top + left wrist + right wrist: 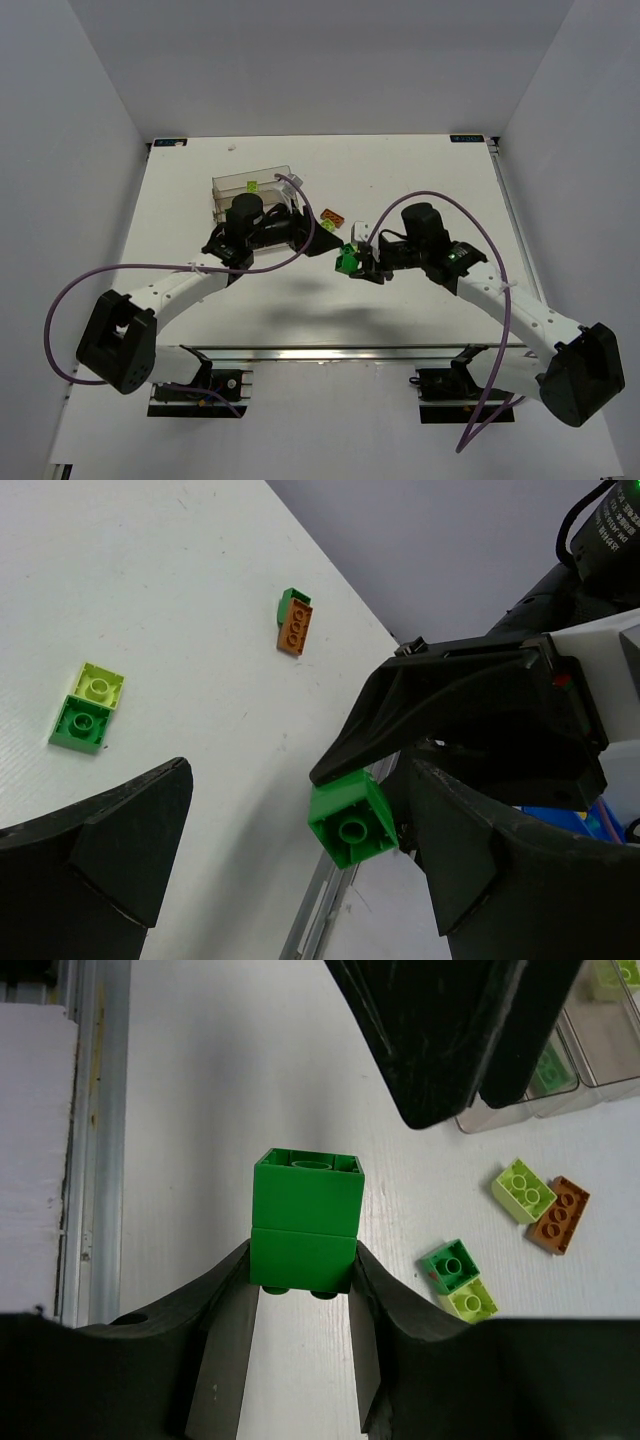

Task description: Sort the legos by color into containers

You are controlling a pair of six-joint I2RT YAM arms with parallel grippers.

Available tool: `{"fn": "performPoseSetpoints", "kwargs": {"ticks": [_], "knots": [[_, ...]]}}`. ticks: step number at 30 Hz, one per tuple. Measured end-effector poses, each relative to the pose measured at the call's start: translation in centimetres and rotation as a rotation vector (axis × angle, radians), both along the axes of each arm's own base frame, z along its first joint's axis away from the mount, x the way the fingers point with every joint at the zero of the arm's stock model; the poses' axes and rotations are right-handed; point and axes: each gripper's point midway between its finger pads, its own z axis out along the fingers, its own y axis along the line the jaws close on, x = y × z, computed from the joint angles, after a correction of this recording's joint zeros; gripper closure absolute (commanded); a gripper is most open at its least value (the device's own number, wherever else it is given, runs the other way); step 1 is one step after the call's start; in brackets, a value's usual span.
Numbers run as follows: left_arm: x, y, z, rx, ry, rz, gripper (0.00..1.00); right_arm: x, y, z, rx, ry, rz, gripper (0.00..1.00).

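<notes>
In the right wrist view, the right fingers (pixel 225 1315) are clenched on a green brick (pixel 305 1210). They grip its lower half, and the upper half stands free, probably left clear for a second grip. A seam hints at two stacked pieces. Straight ahead hang the left fingers (pixel 425 1030). Beyond them are the containers (pixel 565 1080), one with a green piece (pixel 550 1065) inside. A lime brick (pixel 523 1188), an orange brick (pixel 558 1215) and a green-lime pair (pixel 458 1280) lie loose on the tabletop (pixel 200 1080), off to the side of the held brick. The rail (pixel 90 1110) at the near edge runs along the other side.

In the left wrist view, the left fingers are spread wide and grasp nothing. The green brick is presented ahead, in line with their gap. This looks like a handover, since the containers sit on the left arm's side.

In the top view, the two sets of fingers meet mid-tabletop, near the orange brick. The containers lie just behind the left wrist, and the walls (pixel 90 150) are well apart from both arms.
</notes>
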Motion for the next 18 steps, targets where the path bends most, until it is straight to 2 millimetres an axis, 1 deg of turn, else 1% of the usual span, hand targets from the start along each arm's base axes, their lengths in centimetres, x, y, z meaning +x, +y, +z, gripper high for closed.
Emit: {"fn": "performPoseSetpoints", "kwargs": {"ticks": [3,7,15,18], "knots": [[-0.1,-0.1,0.0,0.002,0.001,-0.007,0.03,0.3,-0.4,-0.4,-0.013,-0.013,-0.027,1.0],[-0.1,-0.4,-0.8,0.014,0.025,-0.021,0.07,0.6,-0.7,-0.4,-0.017,-0.035,-0.055,1.0],[-0.6,-1.6,-2.8,0.038,0.112,-0.08,0.08,1.4,-0.6,0.1,-0.007,-0.067,-0.081,1.0],[-1.1,-1.8,-2.9,0.034,0.127,-0.101,0.1,1.5,-0.4,0.2,-0.004,-0.076,-0.083,1.0]]}}
